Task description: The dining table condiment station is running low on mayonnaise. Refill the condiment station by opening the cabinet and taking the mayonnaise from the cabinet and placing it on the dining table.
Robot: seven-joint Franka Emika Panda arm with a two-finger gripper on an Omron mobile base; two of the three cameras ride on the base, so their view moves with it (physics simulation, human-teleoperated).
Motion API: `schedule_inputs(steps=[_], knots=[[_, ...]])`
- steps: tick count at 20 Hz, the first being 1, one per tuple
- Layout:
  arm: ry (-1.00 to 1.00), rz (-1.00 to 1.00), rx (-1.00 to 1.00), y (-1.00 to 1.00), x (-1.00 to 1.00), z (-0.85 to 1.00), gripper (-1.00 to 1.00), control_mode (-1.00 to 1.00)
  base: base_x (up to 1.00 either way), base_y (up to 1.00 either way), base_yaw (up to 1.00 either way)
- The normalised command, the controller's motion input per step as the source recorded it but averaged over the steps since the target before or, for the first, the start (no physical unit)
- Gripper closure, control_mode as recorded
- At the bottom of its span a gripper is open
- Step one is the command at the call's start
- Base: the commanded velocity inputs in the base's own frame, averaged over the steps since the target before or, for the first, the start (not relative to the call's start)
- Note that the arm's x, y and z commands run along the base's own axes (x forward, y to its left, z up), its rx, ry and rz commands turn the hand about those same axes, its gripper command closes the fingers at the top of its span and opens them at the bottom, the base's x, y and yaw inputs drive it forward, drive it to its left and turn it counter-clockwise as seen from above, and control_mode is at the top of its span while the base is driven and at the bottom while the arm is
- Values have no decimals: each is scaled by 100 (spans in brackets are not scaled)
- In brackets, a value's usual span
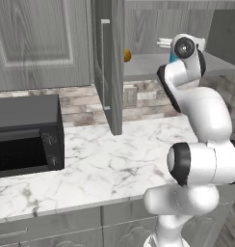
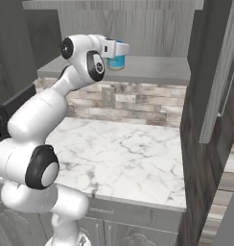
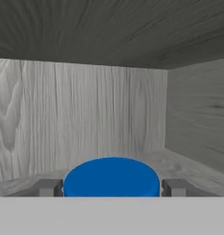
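In the hand view you see the gripper with its jaws apart, one grey fingertip on each side of the round blue lid of the mayonnaise; whether the pads touch the jar you cannot tell. The mayonnaise stands on the shelf of the cabinet, near its front edge, its teal-blue label visible in the right base view just beyond the hand. The arm rises from the base, bends at a dark elbow joint, and reaches up and forward so that the hand lies level inside the open cabinet. The cabinet interior is grey wood grain on back wall, side wall and ceiling. Its door stands swung outward, with a slim vertical metal handle. A round orange-yellow item sits further left on the shelf. Below lie a veined marble counter, a brick backsplash and a black microwave at the counter's left end.
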Motion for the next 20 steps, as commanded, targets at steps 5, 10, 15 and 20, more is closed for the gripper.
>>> schedule_inputs(steps=[5,10,15,20], knots=[[20,8,0,8,-88,48,100,-100,0,0,0],[3,25,8,-6,-100,3,100,-100,0,0,0],[0,40,12,0,-100,-7,100,-100,0,0,0],[0,46,5,20,-77,-4,100,-100,0,0,0]])
